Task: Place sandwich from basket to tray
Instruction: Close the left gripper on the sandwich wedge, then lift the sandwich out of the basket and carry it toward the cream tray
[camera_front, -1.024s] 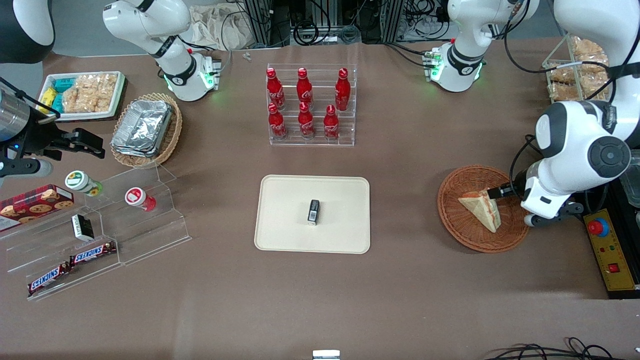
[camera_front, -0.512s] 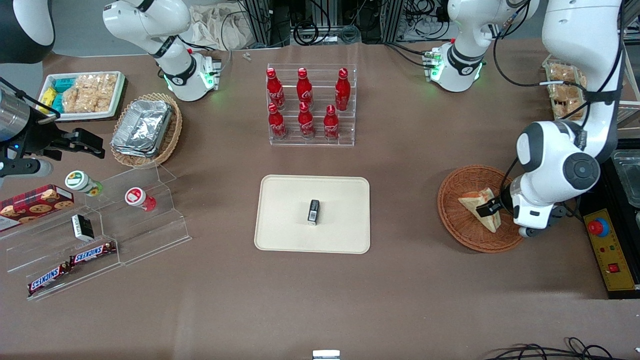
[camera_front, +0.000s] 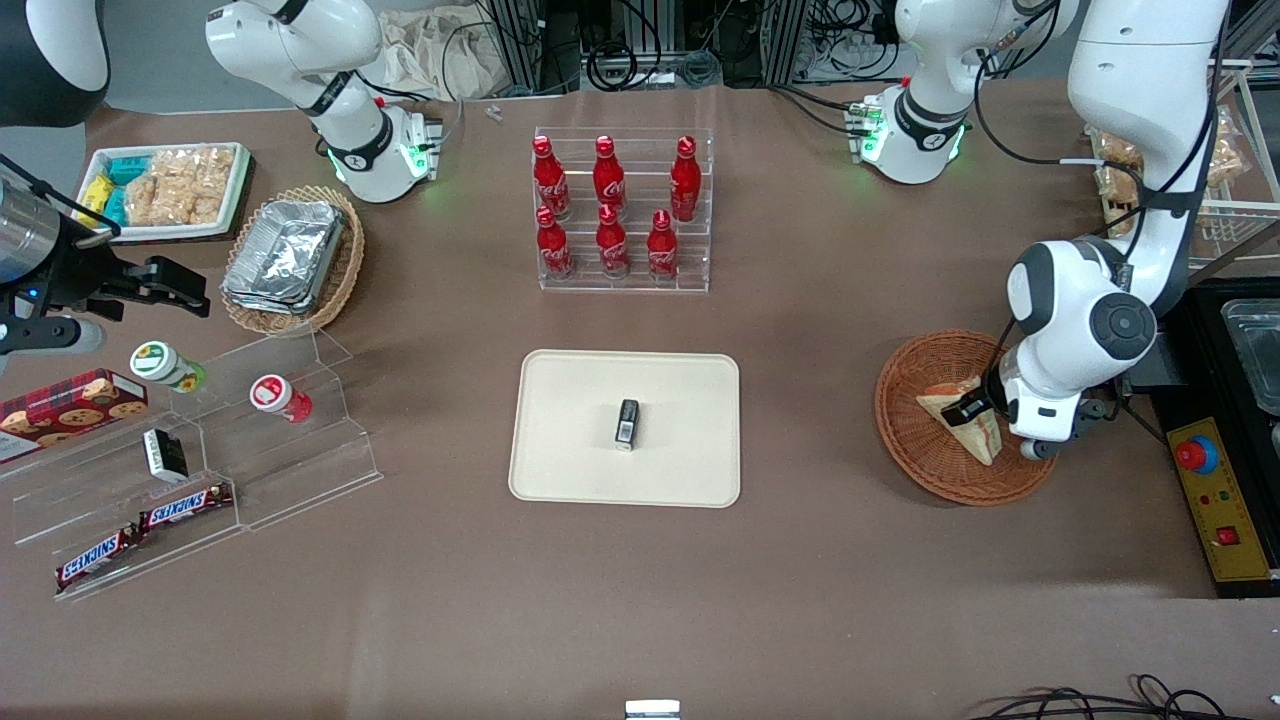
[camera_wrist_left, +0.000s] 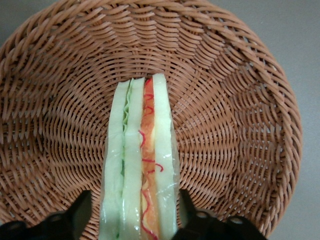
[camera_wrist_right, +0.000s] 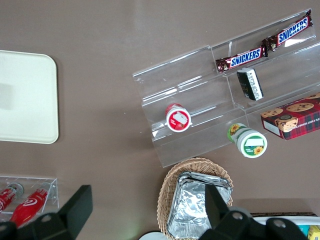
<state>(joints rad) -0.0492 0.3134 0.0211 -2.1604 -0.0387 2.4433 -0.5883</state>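
Note:
The sandwich (camera_front: 938, 404), a pale bread wedge with red and green filling, lies in the round reddish-brown wicker basket (camera_front: 900, 440) toward the working arm's end of the table. The left gripper (camera_front: 972, 412) is down over it, open. In the left wrist view the sandwich (camera_wrist_left: 140, 150) stands on edge in the basket (camera_wrist_left: 225, 125), and the gripper (camera_wrist_left: 132, 212) has one dark finger on each side of it, not closed on it. The cream-beige tray (camera_front: 570, 420) lies at the table's middle, well apart from the basket; it also shows in the right wrist view (camera_wrist_right: 25, 95).
A small black object (camera_front: 627, 423) stands on the tray. A clear rack of red bottles (camera_front: 620, 210) is farther from the camera than the tray. A yellow control box (camera_front: 1215, 500) lies beside the basket. Snack stands (camera_front: 200, 450) and a foil-container basket (camera_front: 290, 255) are toward the parked arm's end.
The left arm has come down over the basket. Its gripper has come down from above the sandwich and now straddles it. The sandwich has not moved.

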